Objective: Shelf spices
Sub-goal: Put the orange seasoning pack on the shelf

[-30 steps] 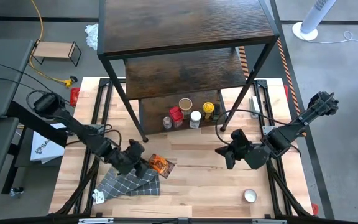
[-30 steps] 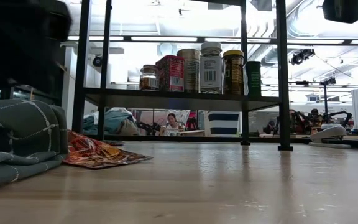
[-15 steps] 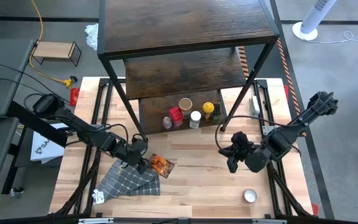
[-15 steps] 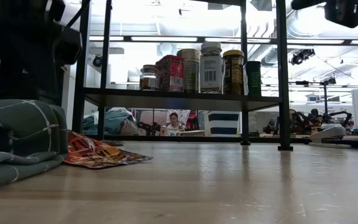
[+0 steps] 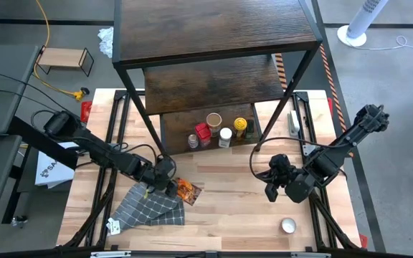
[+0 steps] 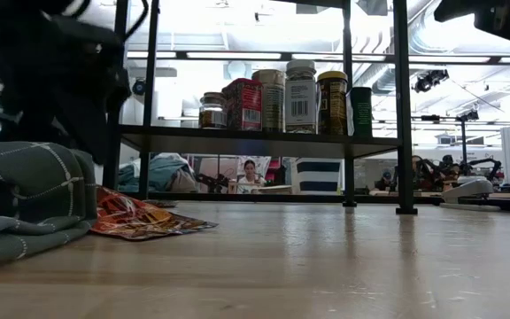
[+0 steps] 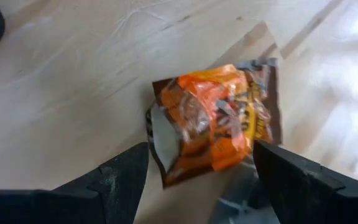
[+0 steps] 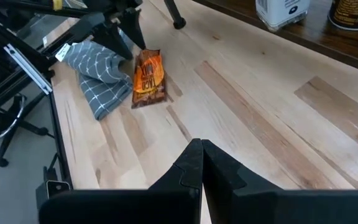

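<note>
My left hand [image 7: 194, 180] hangs spread over the orange packet [image 7: 219, 124]; I should lower squarely, then pinch its middle.

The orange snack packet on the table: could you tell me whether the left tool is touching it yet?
Apart. In the left wrist view the left tool is open, one finger either side of the orange snack packet, with bare wood showing between only the left finger and the packet.
</note>
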